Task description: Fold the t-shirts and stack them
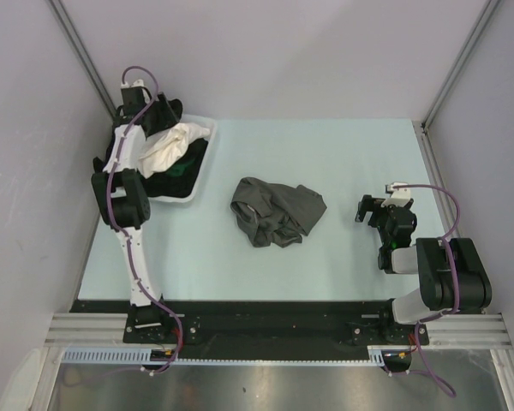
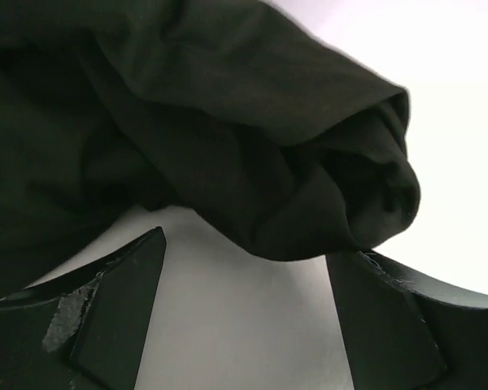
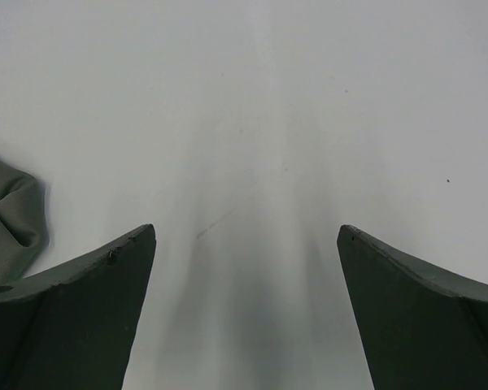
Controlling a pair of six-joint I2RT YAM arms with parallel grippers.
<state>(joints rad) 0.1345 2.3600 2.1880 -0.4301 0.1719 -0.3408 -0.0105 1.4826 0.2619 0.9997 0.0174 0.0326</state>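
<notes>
Charcoal grey t-shirt: lies crumpled in a loose heap on the pale table, about mid-table between the two arms, unfolded. One edge of it shows at the left border of the right wrist view, bunched in folds.

Black t-shirts: bunched together in the white tray at the far left of the table. A white cloth part is draped over the top of the pile. Individual garments in the pile cannot be told apart.

Left gripper: reached out over the tray, jaws spread wide and clamped on nothing. In its wrist view a thick fold of black cloth hangs right at the fingertips and fills the upper frame. Whether the fold touches the right-hand finger cannot be told.

Right gripper: low over bare table on the right side, near the grey shirt but apart from it. Its jaws are spread wide with nothing between them but table surface.

Both arm bases sit on the black rail at the near edge.
</notes>
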